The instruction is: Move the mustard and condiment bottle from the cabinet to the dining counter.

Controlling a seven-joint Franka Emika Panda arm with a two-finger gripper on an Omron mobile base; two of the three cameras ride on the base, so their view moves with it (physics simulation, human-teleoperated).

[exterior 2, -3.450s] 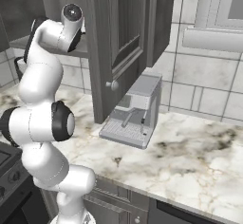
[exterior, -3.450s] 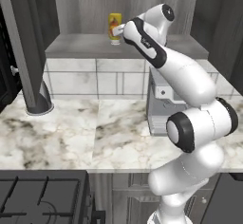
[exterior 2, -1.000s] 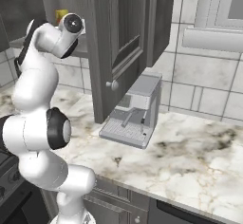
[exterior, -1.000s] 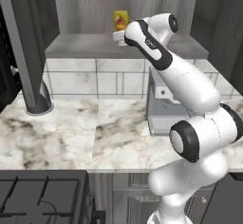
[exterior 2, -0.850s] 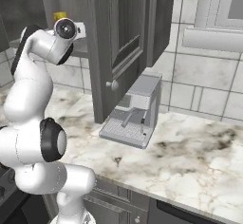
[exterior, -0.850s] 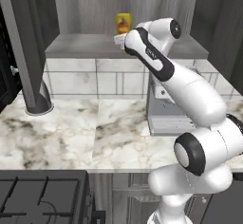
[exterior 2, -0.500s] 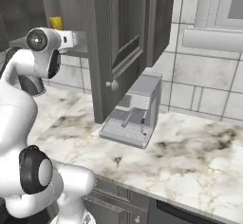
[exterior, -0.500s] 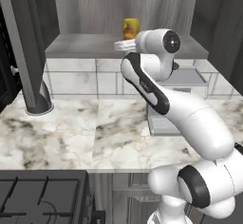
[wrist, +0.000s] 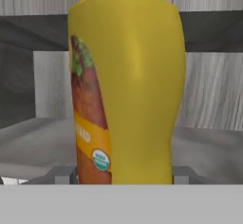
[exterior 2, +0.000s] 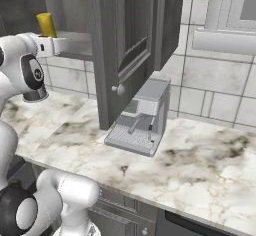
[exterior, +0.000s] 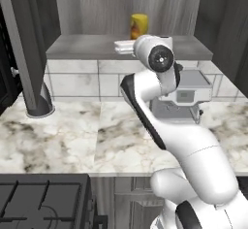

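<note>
Step in hand, as judged: carrying the mustard (exterior: 139, 26) out of the cabinet, the first of the two items to be carried. The mustard is seen held upright in the claw, off the grey shelf (exterior: 87, 47) of the open cabinet (exterior 2: 131, 40), in the left base view. In the right base view its yellow top (exterior 2: 46, 25) is seen just behind the white hand. The condiment bottle is not made out on the visible part of the shelf.

The claw (exterior: 122, 47) is held level at shelf height, pointed into the cabinet. In the hand view the bottle stands centred and very close, with a small grey finger tip (wrist: 60, 175) at either side of its base. The fingers are noted as closed on the bottle between them; it moves with the hand, and the grip is taken as made.

Next move, as judged: a straight withdrawal clear of the door, then the carry to the counter.

Appearance of the mustard: squat, smooth yellow body, slightly waisted, rounded shoulders; red-orange label with a green patch on top and a small round seal low down, turned to the left in the hand view.

Below, a marble counter (exterior: 63, 140) and an espresso machine (exterior 2: 137, 117) are noted.
</note>
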